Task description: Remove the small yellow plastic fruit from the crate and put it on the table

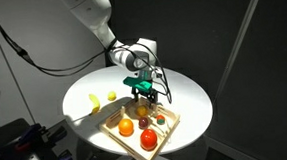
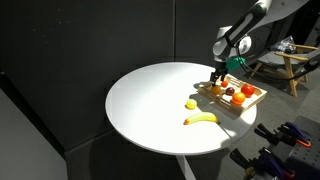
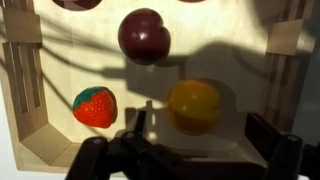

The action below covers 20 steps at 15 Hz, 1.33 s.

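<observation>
Light-wood crate [image 3: 25, 90], wrist view: the small yellow plastic fruit [image 3: 194, 106] sits on the crate floor at lower right, apart from the strawberry [image 3: 95, 107] at lower left and the dark red fruit [image 3: 144, 35] at top centre. Your gripper [image 3: 182, 150] hangs above it, jaws spread wide and holding nothing, probably so the fingers can straddle the ball without nudging its neighbours. In an exterior view, the white table [image 1: 190, 97] shows bare top beside the crate for the set-down.
</observation>
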Available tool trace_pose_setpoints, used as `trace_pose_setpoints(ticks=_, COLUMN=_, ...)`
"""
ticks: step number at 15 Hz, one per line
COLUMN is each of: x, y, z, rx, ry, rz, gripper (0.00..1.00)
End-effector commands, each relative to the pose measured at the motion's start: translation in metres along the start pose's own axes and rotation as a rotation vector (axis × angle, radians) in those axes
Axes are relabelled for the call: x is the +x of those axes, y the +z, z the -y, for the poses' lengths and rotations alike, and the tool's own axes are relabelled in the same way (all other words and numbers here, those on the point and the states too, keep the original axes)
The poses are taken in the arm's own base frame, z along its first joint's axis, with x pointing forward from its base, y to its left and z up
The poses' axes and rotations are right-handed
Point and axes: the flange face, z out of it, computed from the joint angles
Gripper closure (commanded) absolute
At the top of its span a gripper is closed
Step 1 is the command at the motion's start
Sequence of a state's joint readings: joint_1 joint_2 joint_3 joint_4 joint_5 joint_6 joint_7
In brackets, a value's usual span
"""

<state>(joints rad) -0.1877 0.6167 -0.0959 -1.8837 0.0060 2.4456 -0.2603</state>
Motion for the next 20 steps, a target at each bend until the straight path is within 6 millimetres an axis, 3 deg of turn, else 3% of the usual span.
trace_pose_setpoints(ticks=1, x=0.008, y=0.006, z=-0.009, rx=-0.008, ry=-0.016, rz=-0.009, gripper=0.0)
trace_pose_setpoints(ticks=14, x=0.019, y=0.026, z=-0.015, rx=-0.007, ry=-0.011, rz=-0.002, gripper=0.0)
trace_pose_setpoints(ticks=16, x=0.02, y=0.027, z=-0.015, rx=-0.008, ry=-0.012, rz=-0.001, gripper=0.26)
trace_pose_setpoints(ticks=20, x=0.021, y=0.029, z=-0.014, rx=-0.008, ry=-0.012, rz=0.004, gripper=0.6)
